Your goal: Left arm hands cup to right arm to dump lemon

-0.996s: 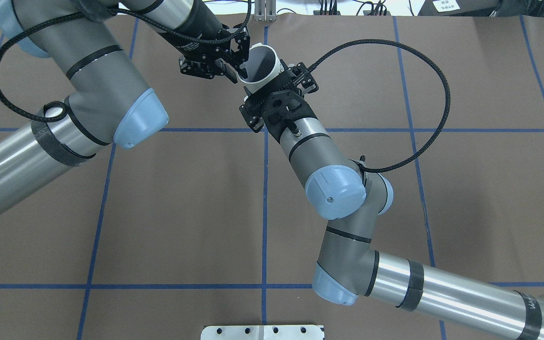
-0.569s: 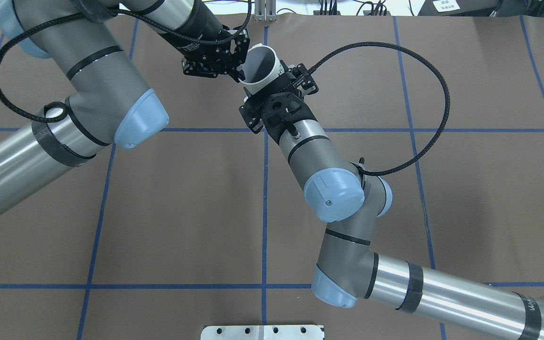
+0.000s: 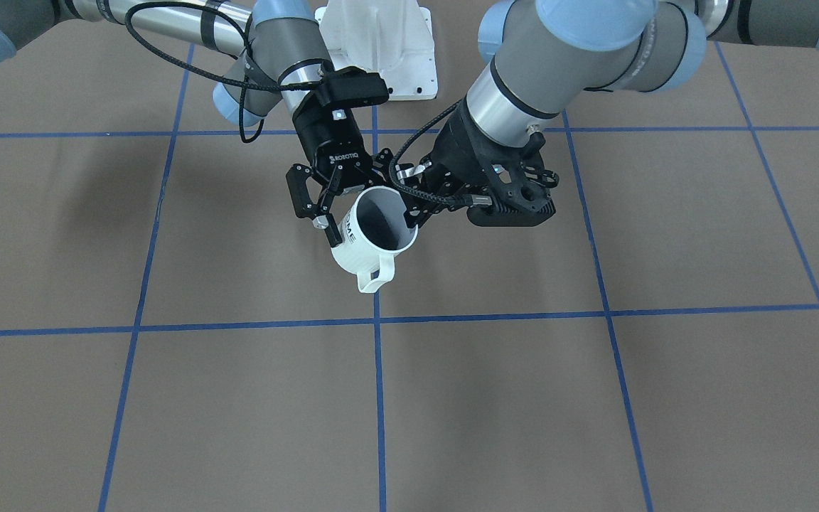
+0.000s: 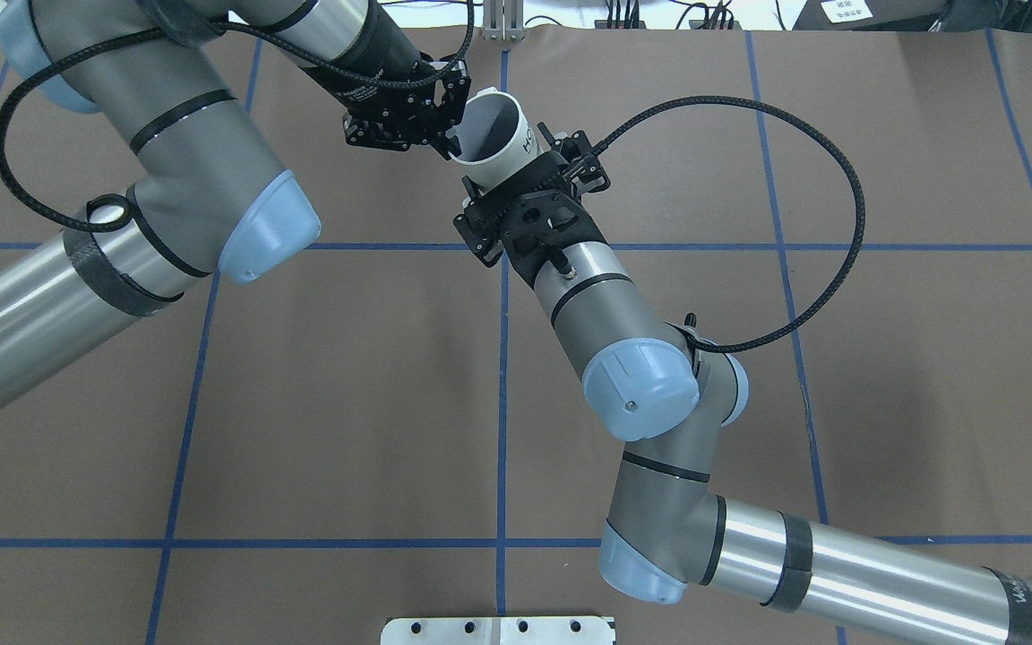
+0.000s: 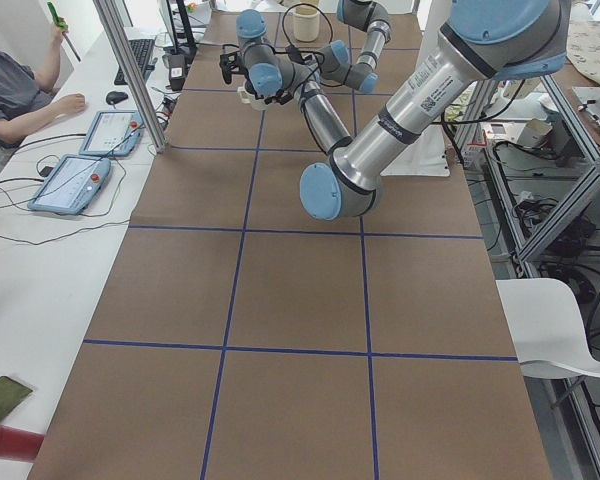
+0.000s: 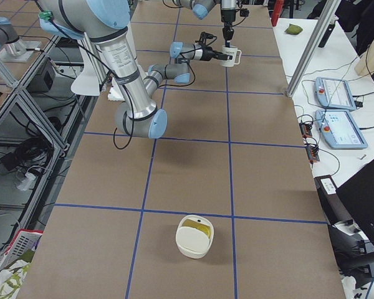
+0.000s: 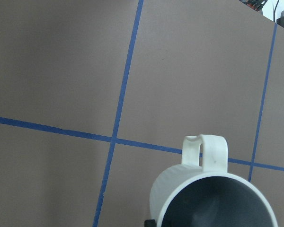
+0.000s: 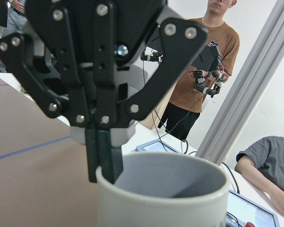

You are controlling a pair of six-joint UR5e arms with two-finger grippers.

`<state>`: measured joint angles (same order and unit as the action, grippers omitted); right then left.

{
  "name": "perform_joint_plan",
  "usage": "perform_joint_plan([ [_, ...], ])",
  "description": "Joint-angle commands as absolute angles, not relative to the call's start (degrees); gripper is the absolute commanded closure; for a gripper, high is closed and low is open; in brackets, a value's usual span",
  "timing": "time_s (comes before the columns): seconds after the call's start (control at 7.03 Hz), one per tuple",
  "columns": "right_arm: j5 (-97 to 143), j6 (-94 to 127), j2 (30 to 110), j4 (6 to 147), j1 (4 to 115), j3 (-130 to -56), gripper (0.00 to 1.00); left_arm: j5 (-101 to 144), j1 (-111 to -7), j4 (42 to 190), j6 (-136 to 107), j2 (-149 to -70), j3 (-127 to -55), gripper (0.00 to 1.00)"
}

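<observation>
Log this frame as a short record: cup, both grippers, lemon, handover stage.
cup: in the air above the table, mouth up, handle pointing away from the robot
left gripper: shut on the cup's rim
right gripper: straddles the cup's body; whether it grips cannot be told
lemon: none seen in the cup; something yellow lies in a white bowl toward the robot's right end of the table
stage: handover under way, left gripper not yet released
</observation>
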<state>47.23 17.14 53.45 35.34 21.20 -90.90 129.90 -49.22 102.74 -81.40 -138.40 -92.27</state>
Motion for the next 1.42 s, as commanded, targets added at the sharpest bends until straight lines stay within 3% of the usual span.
perform_joint_plan([
  [0.0,44.6,17.1,56.3,35.3,17.9,-95.0,0.01,129.9,-49.2,102.7,-81.4,-138.4,-92.0,1.00],
  [0.43,44.6,17.4,62.6,35.1,16.4,-104.3,0.01,129.8,-49.6,102.7,-81.1,-138.3,-91.9,1.00],
  [1.0,46.6,28.2,66.2,35.7,19.8,-105.0,0.01,128.5,-50.2,102.7,-80.8,-137.7,-92.0,1.00],
  [1.28,54.9,34.6,67.3,43.6,26.6,-105.0,0.01,128.5,-51.5,102.7,-80.6,-134.8,-93.0,1.00],
])
